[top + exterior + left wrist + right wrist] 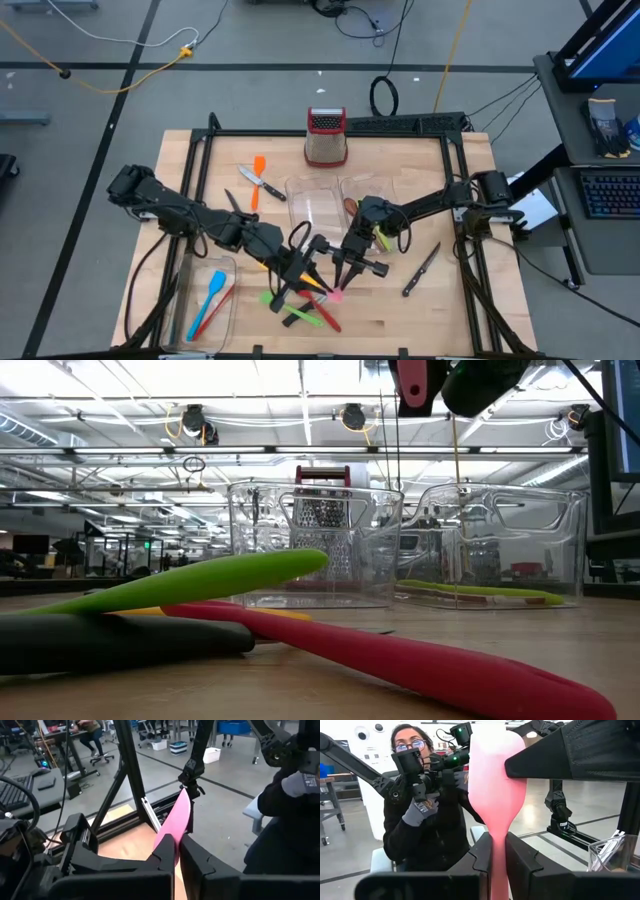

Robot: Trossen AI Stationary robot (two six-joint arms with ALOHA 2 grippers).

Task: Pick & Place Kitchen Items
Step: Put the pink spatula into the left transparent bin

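Both end effectors are raised together above the front middle of the desk (400, 300), over a heap of utensils. The pink spatula (495, 785) is clamped at its stem by the right end effector (498, 851), and its blade (175, 817) is pinched by the closed left end effector (177, 851). On the desk, a green utensil (200, 582) is laid across a black handle (110, 642) beside a red utensil (420, 660). A black-handled knife (420, 270) is seen well to the right. A person's gloved hand (422, 810) is visible beyond the desk.
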